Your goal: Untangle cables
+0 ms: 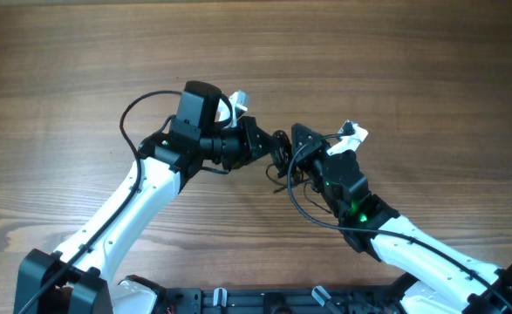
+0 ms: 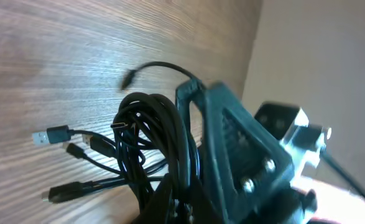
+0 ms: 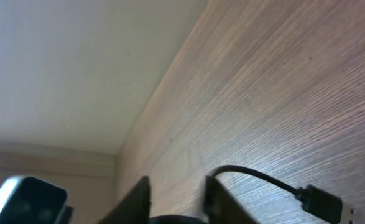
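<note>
Bundle of thin black cables hangs above wooden table, left tool clenched on it, right tool parted alongside, so one hard tug probably cinches the knot tighter or yanks a plug free.

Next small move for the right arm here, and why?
Probably close the right gripper on the loose plug-ended cable beside its fingers and ease it away. The left gripper is shut on the cable bundle, anchoring it; the right's jaws stand apart.
</note>
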You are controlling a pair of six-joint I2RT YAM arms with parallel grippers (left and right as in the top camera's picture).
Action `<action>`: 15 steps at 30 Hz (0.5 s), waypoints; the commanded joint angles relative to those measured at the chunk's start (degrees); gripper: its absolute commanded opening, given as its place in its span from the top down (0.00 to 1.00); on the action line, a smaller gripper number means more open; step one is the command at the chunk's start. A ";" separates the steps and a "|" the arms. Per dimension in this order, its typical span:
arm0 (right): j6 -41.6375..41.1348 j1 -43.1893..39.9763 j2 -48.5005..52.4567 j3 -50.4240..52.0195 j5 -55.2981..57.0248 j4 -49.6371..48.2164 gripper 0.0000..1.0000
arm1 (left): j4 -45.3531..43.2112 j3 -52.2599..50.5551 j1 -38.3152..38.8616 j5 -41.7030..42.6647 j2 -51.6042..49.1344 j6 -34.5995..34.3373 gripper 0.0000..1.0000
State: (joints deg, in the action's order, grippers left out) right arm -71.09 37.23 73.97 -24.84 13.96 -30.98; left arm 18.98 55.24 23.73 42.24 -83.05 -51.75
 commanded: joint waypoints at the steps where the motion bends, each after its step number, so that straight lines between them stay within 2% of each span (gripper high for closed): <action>1: 5.77 -0.59 -1.33 -0.24 -0.07 -0.24 0.32 | -0.37 0.15 0.17 -4.02 -0.22 -14.78 0.96; 3: 9.92 -1.60 -4.31 -0.24 -0.07 1.53 0.01 | -0.37 0.15 0.17 -5.11 -0.22 -21.22 0.96; 6: 11.10 -3.48 -10.64 -0.24 -0.07 8.09 0.01 | -0.39 0.17 0.15 -7.65 -0.22 -28.61 0.96; 9: 11.43 -4.66 -20.22 -0.24 -3.69 18.97 0.01 | -0.37 0.15 0.00 -11.13 -0.22 -34.64 0.96; 13: 29.14 -4.61 -27.80 -0.22 -31.08 22.53 0.04 | -0.37 0.17 -0.76 -13.97 -0.22 -42.71 0.96; 15: 35.08 -4.61 -27.32 -0.22 -39.45 23.34 0.05 | -0.37 0.17 -0.87 -14.47 -0.22 -45.27 0.96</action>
State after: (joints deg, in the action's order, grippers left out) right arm -51.03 32.51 47.16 -24.95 -3.27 -8.80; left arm 18.87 55.22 23.44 30.50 -83.07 -88.36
